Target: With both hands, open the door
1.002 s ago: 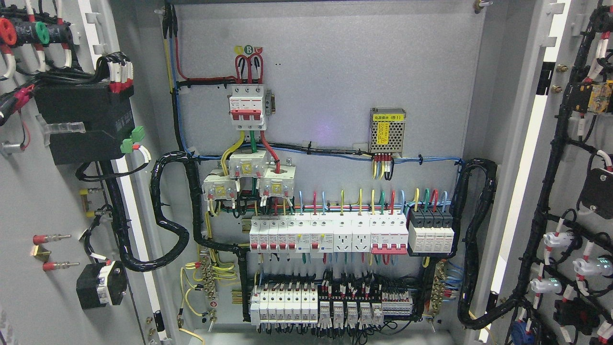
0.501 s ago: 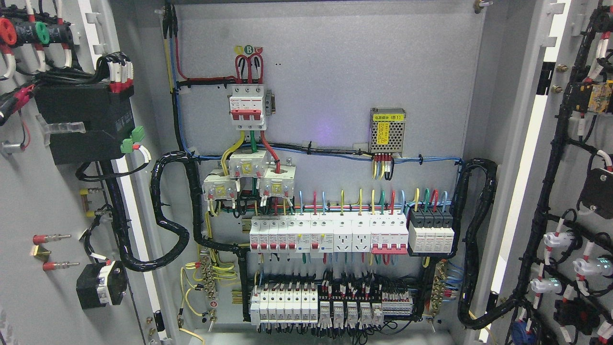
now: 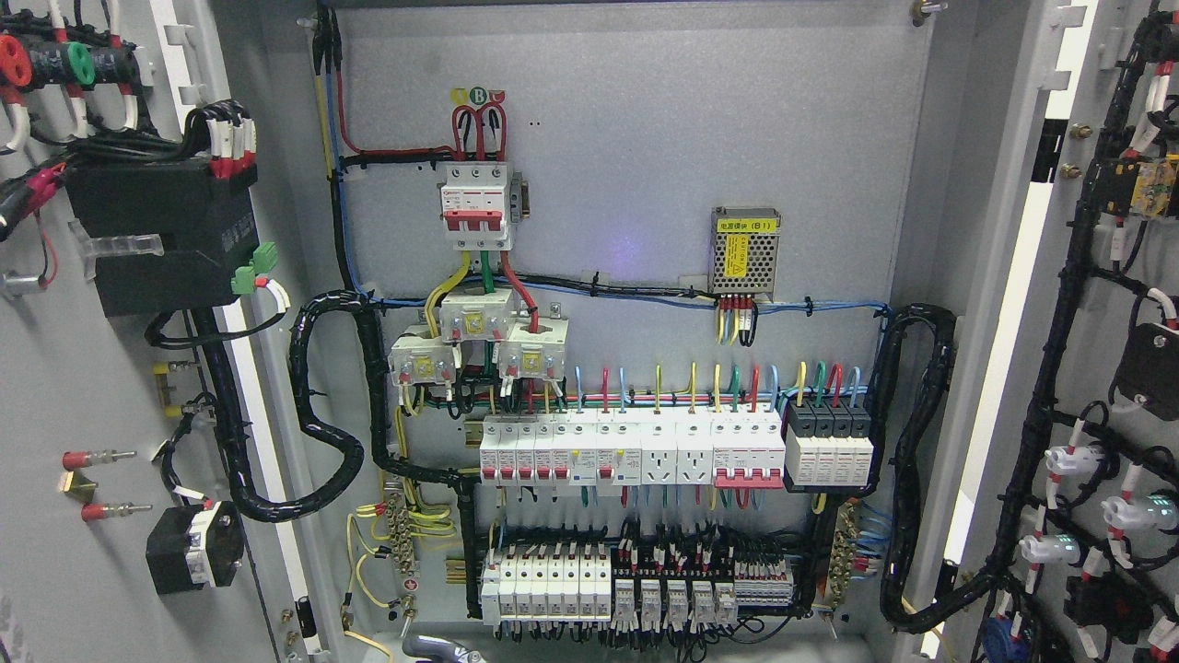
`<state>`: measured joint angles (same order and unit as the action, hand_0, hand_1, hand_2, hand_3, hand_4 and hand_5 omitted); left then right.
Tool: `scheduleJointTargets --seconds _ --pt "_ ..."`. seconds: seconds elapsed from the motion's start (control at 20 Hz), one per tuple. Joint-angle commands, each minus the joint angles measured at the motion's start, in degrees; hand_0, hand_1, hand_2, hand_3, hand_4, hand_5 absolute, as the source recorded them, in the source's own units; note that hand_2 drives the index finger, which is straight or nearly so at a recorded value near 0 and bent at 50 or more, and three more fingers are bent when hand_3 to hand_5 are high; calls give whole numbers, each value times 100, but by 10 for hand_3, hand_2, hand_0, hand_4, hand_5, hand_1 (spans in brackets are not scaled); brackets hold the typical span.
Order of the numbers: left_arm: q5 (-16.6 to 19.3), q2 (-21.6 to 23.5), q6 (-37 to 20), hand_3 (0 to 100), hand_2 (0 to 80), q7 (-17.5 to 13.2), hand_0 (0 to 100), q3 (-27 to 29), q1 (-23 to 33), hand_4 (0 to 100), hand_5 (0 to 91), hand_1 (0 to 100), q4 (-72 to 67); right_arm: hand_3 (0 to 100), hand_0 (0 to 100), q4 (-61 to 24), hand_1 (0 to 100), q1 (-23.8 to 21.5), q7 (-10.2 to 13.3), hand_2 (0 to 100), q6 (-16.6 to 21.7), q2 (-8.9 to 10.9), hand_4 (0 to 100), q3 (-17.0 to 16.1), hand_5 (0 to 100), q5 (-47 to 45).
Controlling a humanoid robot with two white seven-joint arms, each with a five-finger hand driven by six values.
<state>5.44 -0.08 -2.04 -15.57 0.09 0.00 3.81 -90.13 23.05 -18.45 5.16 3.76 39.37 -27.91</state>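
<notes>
Hand (image 3: 442, 647), grey, barely peeks in at bottom edge; side & finger state can't tell. 2 doors, left door (image 3: 55, 387) & right door (image 3: 1105, 304), swung wide. Stiff, heavy steel w/ wiring; push on bare edges.

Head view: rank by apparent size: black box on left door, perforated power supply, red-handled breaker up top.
1. Black box on left door, clearly largest, though it is nearer the camera.
2. Red-handled breaker.
3. Perforated power supply, close to the breaker in size, so this order is unsure.
</notes>
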Motion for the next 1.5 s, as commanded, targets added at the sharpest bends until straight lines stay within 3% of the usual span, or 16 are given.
scheduleJointTargets --seconds 0.0,0.2,0.55,0.75,0.9,1.15,1.45 --pt "325 -124 1 0 0 2 0 219 175 42 0 0 339 0 0 -654 0 -414 0 0 213 406 0 -562 0 49" --pt "343 -133 1 0 0 2 0 219 202 42 0 0 392 0 0 -742 0 -731 8 0 345 529 0 -825 0 49" --pt "527 -177 1 0 0 -7 0 219 632 42 0 0 1218 0 0 -1094 0 -1363 8 0 573 994 0 -895 0 172" --pt "537 -177 1 0 0 -25 0 228 825 42 0 0 1639 0 0 -1130 0 -1786 8 0 802 1065 0 -1317 0 251" --pt "528 -203 10 0 0 -33 0 246 878 42 0 0 2008 0 0 -1401 0 -1988 8 0 855 1276 0 -1440 0 260" --pt "510 -203 19 0 0 -60 0 88 1124 42 0 0 2694 0 0 -1674 0 -2479 8 0 1075 1355 0 -1906 0 260" --pt "405 -160 10 0 0 -279 0 -475 1274 42 0 0 3397 0 0 -2078 0 -2902 8 0 1523 1504 0 -2073 0 269"
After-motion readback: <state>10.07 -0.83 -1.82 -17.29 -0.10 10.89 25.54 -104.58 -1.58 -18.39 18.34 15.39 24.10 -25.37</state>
